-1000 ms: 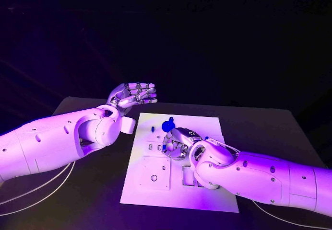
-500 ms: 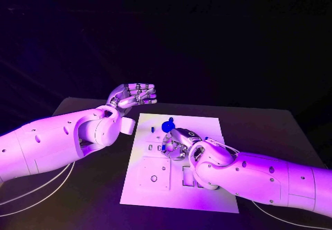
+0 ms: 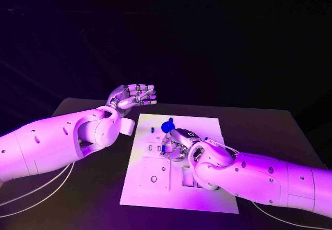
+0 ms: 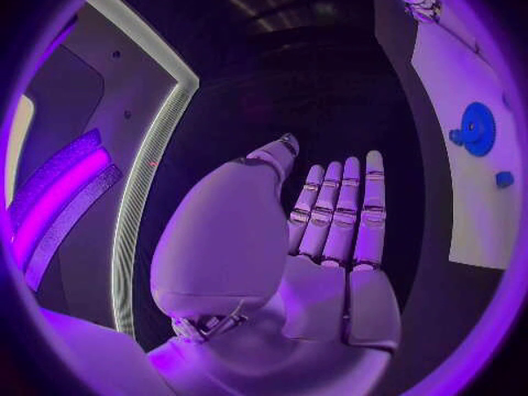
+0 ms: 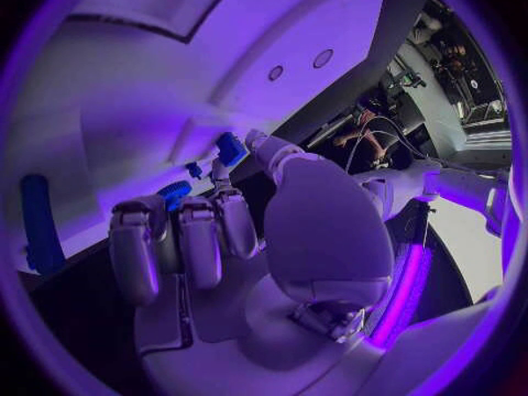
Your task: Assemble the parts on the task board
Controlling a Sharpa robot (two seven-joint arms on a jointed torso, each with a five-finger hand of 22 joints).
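From the head camera, your left robot hand [image 3: 133,97] is raised beyond the far left corner of the task board [image 3: 207,191], palm turned sideways, fingers curled loosely inward with nothing in them. Your right arm sweeps in low across the board's near right part, and the right robot hand [image 3: 178,143] sits bent down over the board's middle, fingers bunched above the surface. A blue gear [image 3: 167,126] stands on the board just beyond those fingers. The white board lies flat in the middle of the black desk [image 3: 269,129].

Over to your left wrist camera: the left robot hand [image 4: 330,229] shows fingers straight and side by side, thumb apart, gripping nothing. Off to the side you see the board [image 4: 451,106] with the gear [image 4: 476,128] and a small blue part [image 4: 504,179] near it.

Now your right wrist camera: the right robot hand [image 5: 220,238] has its fingers curled down above the board [image 5: 165,70], a blue part [image 5: 231,148] pinched at the thumb tip. A blue bar [image 5: 38,222] lies apart on the board.
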